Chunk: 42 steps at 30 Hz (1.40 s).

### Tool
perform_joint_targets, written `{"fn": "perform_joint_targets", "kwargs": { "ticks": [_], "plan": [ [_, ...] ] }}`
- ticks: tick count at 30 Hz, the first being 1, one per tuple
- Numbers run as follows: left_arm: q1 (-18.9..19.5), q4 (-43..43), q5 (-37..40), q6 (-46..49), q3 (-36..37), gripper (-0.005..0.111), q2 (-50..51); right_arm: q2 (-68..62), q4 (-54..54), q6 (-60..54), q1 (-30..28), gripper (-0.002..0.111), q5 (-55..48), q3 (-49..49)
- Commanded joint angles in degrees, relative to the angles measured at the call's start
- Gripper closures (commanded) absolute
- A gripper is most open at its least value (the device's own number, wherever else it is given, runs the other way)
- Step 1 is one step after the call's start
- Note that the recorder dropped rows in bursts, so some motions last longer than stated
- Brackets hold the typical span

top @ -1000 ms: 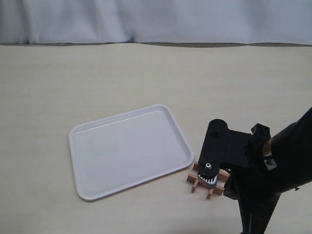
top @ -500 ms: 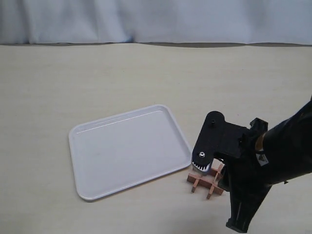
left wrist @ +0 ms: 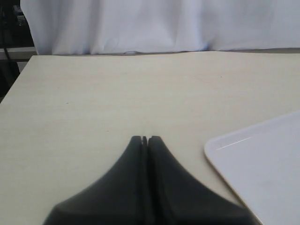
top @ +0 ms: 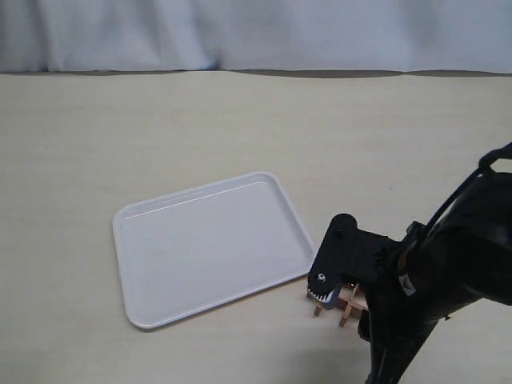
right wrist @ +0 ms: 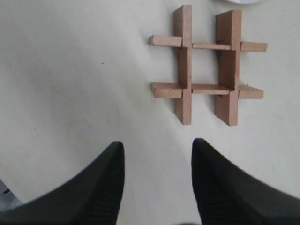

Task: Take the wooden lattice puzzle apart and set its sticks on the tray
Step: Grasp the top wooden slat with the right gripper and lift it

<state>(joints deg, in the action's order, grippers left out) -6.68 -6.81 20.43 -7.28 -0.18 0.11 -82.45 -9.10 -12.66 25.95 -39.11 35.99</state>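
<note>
Reddish-brown notched-wood lattice puzzle (right wrist: 208, 65), assembled, lies clear beyond the black right gripper (right wrist: 158, 143), jaws parted, empty; left gripper (left wrist: 145, 138) closed, empty.

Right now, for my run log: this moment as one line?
puzzle: intact, beside tray | tray: empty | right gripper: open, holding nothing | left gripper: shut

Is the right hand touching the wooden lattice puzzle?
Apart: right wrist view shows bare table between the right hand and the reddish-brown wooden lattice puzzle.
</note>
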Motion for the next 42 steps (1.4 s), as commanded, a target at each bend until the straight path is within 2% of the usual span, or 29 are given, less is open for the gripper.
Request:
{"fn": "perform_joint_targets", "kwargs": {
  "ticks": [1,7,15,24,40,42],
  "plan": [
    [0.01,-0.07,-0.48,-0.14,0.18,0.107,-0.11,-3.14,-0.66,0.69,0.17,0.064,3.25,-0.15],
    [0.01,-0.07,-0.48,-0.14,0.18,0.107,-0.11,-7.16,-2.60,2.72,0.17,0.064,5.40,-0.15],
    [0.01,-0.07,-0.58,-0.14,0.18,0.107,-0.11,-9.12,-11.60,10.59,0.17,0.064,6.10,-0.15],
    [0.01,-0.07,-0.58,-0.14,0.18,0.107,-0.11,-10.32,-11.60,10.59,0.17,0.064,11.49,-0.15],
    [0.01,-0.07,-0.58,-0.14,0.18,0.107,-0.11,-13.06,-12.40,10.72,0.17,0.065,11.13,-0.15],
    [0.01,-0.07,-0.58,-0.14,0.18,0.107,-0.11,-13.15,-12.65,10.72,0.17,0.067,11.47,-0.15]
  ]
}}
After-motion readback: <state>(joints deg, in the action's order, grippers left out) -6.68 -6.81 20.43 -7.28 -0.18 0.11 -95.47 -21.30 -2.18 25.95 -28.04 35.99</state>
